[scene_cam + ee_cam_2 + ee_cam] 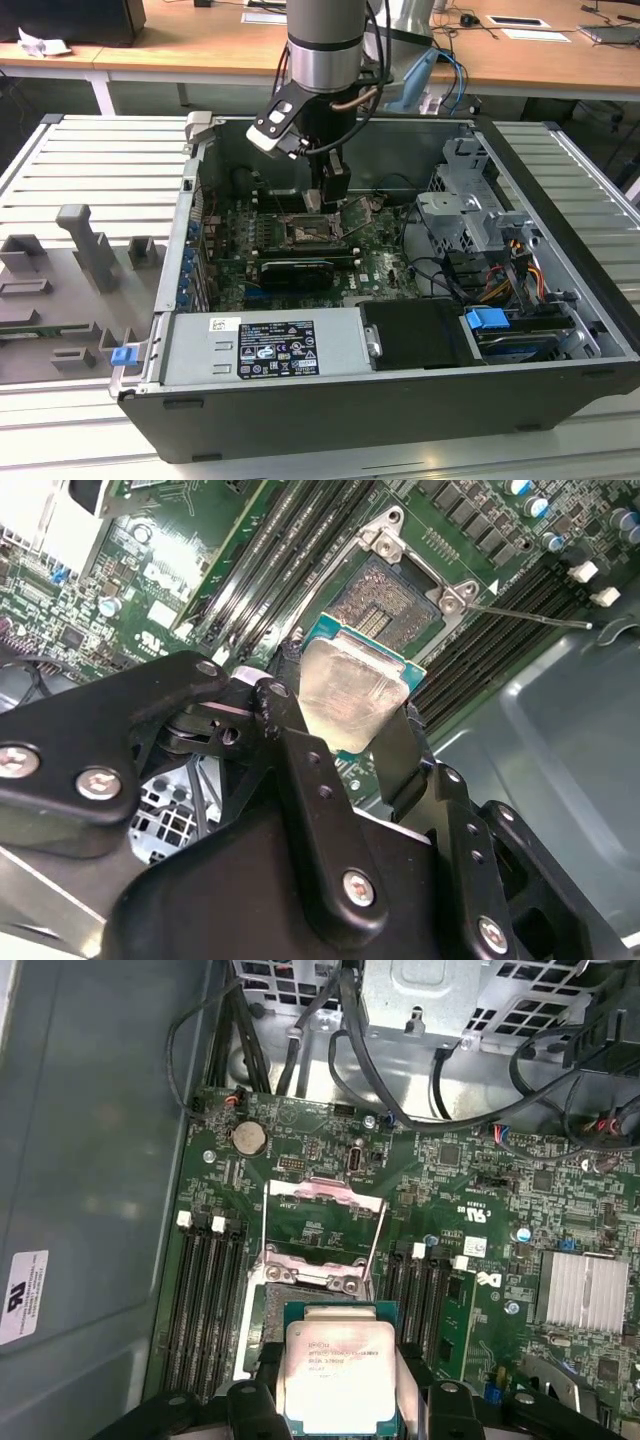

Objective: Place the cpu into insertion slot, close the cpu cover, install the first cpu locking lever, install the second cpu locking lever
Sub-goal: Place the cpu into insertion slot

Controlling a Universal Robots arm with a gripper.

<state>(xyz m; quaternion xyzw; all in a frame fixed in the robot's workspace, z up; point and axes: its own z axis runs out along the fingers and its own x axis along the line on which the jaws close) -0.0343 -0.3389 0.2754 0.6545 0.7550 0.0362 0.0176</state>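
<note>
The cpu (pixel 338 1375) is a small flat square chip with a pale silver-grey metal top and a green edge; it is level, top face up, clamped at two opposite edges by the gripper (pixel 345 715); it hangs just above one side of the insertion slot (pixel 262 1310), clear of it and not seated; the insertion slot (pixel 385 595) is a dark square socket with a silver rim, open, its contact field bare; the cpu cover (pixel 325 1192), a thin silver frame with a large window, is swung open at one edge of the slot; a thin wire locking lever (pixel 530 615) juts free from one slot corner.
</note>
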